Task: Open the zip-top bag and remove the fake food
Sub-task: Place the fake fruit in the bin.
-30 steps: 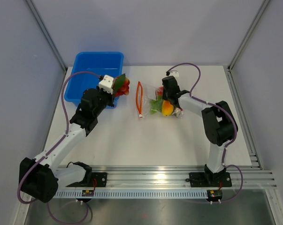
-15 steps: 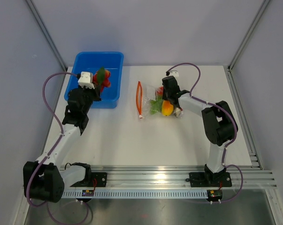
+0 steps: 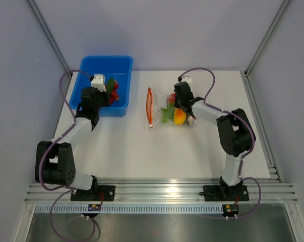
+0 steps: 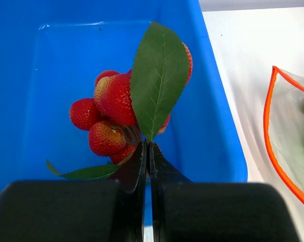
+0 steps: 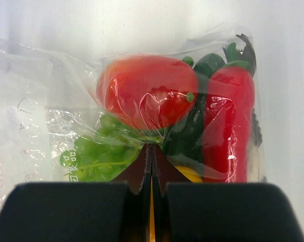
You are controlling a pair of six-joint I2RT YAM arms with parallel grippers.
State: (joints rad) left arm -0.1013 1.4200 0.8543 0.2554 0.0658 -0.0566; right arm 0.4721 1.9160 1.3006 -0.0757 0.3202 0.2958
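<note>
Crinkly clear zip-top bag (image 5: 36, 96), worktop (image 3: 141, 151) 12 o'clock: limp slippery film pinched by right claw (image 5: 152, 157). Light red plastic berry cluster (image 4: 109, 108) clamped at stem by left claw (image 4: 148, 154) over blue plastic tub (image 4: 36, 70).

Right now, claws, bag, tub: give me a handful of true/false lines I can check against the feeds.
1. The left claw is shut on a berry cluster over the tub. True.
2. The right claw hangs open above the bag. False: it is shut, pinching the bag's plastic.
3. The bag lies inside the tub. False: it lies on the table, to the right of the tub.
4. Grapes are inside the bag. True.
</note>
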